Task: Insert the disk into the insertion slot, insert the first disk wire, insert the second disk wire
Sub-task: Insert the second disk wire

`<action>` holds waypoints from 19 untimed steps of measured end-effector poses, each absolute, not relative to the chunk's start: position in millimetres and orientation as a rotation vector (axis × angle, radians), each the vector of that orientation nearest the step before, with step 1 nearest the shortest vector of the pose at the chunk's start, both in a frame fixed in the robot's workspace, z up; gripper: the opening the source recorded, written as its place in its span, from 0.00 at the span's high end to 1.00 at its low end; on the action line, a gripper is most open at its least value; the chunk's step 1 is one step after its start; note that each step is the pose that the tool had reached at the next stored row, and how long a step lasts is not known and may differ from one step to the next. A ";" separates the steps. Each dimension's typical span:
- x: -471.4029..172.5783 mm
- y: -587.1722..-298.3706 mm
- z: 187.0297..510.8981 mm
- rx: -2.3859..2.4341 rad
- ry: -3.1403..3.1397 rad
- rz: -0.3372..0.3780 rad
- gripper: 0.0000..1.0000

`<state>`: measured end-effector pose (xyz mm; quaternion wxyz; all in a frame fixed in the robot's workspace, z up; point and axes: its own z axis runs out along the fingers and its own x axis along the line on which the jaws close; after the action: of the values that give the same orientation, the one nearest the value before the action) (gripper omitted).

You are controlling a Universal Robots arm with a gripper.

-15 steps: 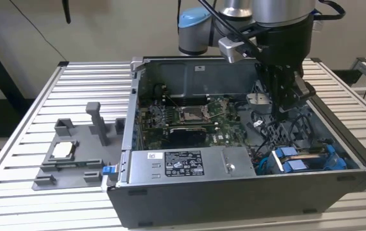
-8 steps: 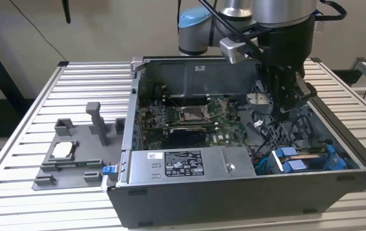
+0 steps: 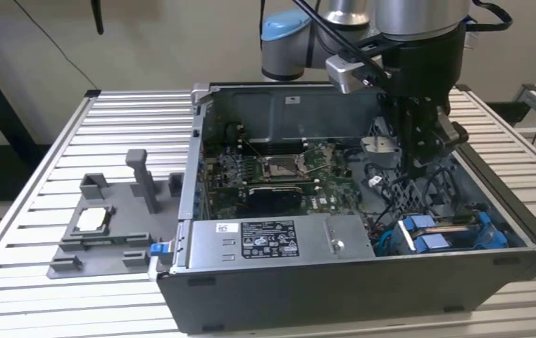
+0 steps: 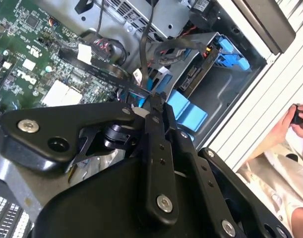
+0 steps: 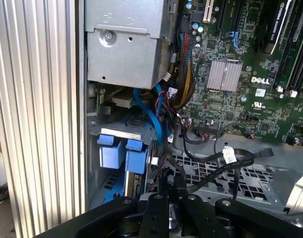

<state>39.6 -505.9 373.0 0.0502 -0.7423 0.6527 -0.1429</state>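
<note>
The disk (image 3: 441,232), in its blue carrier, sits inside the insertion slot (image 3: 385,243) at the case's front corner on the exterior view's right. Its two blue tabs (image 5: 122,154) (image 4: 187,110) face out of the grey bay (image 5: 94,141). My gripper (image 3: 418,167) hangs inside the case a little behind the disk. In both wrist views its fingers are pressed together (image 4: 153,96) (image 5: 171,187) on the end of a black wire (image 4: 99,69). That wire (image 5: 243,157) carries a white tag and runs across the case floor. A blue wire (image 5: 150,111) lies beside the bay.
The grey power-supply box (image 3: 268,243) fills the case front, with the green motherboard (image 3: 277,169) behind it. A grey fixture (image 3: 98,232) stands on the slatted table at the exterior view's left. A person's hand (image 4: 296,119) is beyond the case wall.
</note>
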 end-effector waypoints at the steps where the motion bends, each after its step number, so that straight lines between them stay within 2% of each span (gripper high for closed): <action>1: 39.0 -505.9 373.0 -2.260 1.988 -0.435 0.76; 19: 31.1 -505.7 371.9 -2.239 1.974 -0.452 0.76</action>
<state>31.1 -505.7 371.9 0.0613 -0.7402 0.6527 -0.1494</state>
